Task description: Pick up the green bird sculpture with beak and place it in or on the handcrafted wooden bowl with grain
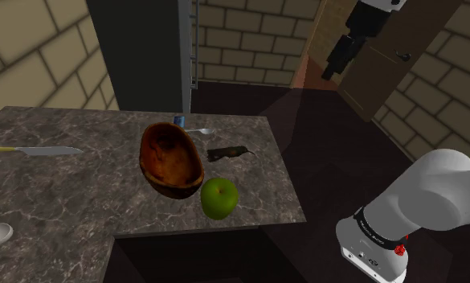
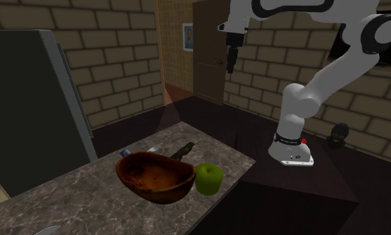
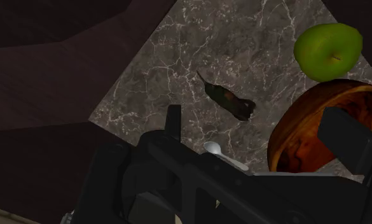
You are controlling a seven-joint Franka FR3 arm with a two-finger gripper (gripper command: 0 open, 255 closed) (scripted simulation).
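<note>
The bird sculpture [image 1: 227,152] [image 2: 182,151] [image 3: 229,98] is small, slender and dark brownish-green, and it lies on the marble counter just beside the bowl. The wooden bowl [image 1: 171,158] [image 2: 155,176] [image 3: 305,130] is reddish-brown with visible grain and sits tilted near the counter's corner. My gripper [image 1: 336,66] [image 2: 230,61] [image 3: 257,124] hangs high above the floor, well off the counter and away from the bird. Its fingers [image 3: 173,121] stand apart with nothing between them.
A green apple [image 1: 219,198] [image 2: 209,178] [image 3: 327,49] rests against the bowl at the counter edge. A spoon [image 1: 199,130] [image 3: 219,153] and a small blue item [image 1: 179,120] lie behind the bowl. A knife [image 1: 40,150] lies far left. A dark fridge [image 1: 136,56] stands behind the counter [image 1: 88,185].
</note>
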